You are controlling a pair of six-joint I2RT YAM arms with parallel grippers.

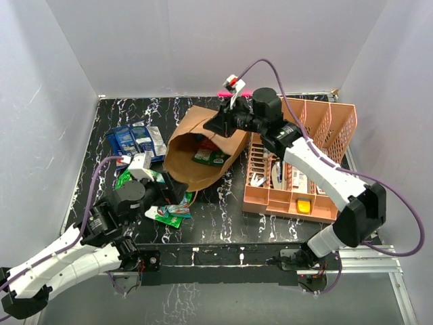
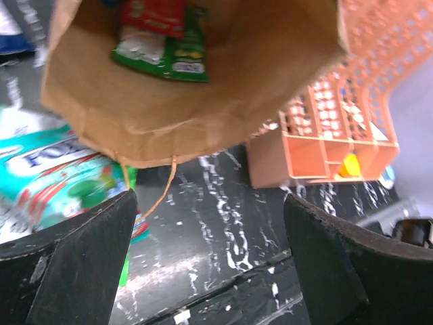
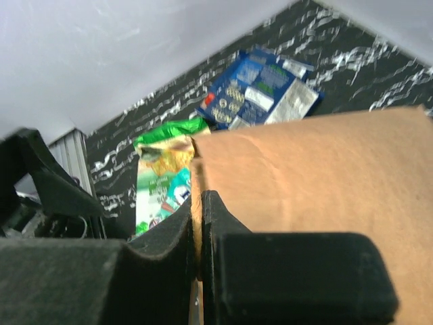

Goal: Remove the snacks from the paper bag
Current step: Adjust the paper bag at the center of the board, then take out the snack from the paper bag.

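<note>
The green-and-red packet deep inside the bag looks light, floppy and kinda slick, so I'd pinch a flat edge or corner, not the puffy middle. The bag's thin and crumply, lying on its side with the right gripper pinching its paper edge. The left gripper hangs spread wide at the mouth, with other packets on the table nearby.

paper bag: top cut by frame | packets inside: blurred, partly cut off | basket contents: too small to tell
</note>
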